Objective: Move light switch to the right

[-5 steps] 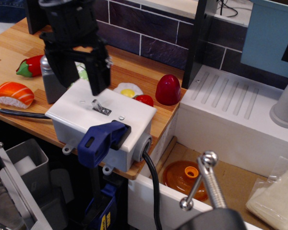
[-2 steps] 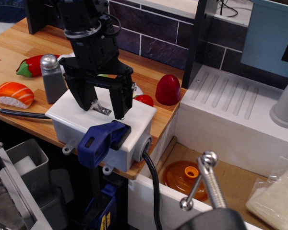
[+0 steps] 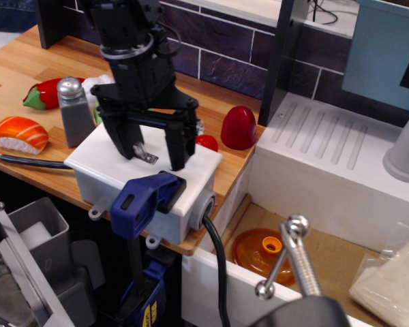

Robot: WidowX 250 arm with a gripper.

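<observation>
The light switch [image 3: 143,152] is a small silver toggle lever with a small plate on top of a white box [image 3: 191,174] at the counter's front edge. The lever leans toward the left. My black gripper [image 3: 153,151] stands straight over the box, open, with one finger on each side of the lever. The left finger [image 3: 123,142] is close beside the lever; the right finger [image 3: 178,148] stands further off. The fingertips are down near the box top. I cannot tell whether a finger touches the lever.
A blue clamp [image 3: 144,197] grips the box's front edge. A grey shaker [image 3: 73,112] stands just left of the box. Toy sushi [image 3: 19,135], a red pepper [image 3: 44,93] and a red dome [image 3: 239,127] lie on the wooden counter. A white sink unit [image 3: 327,163] is to the right.
My gripper has moved right and down from above the box's back left corner, and now straddles the lever. The shaker, partly hidden before, shows whole again. The lever still leans left.
</observation>
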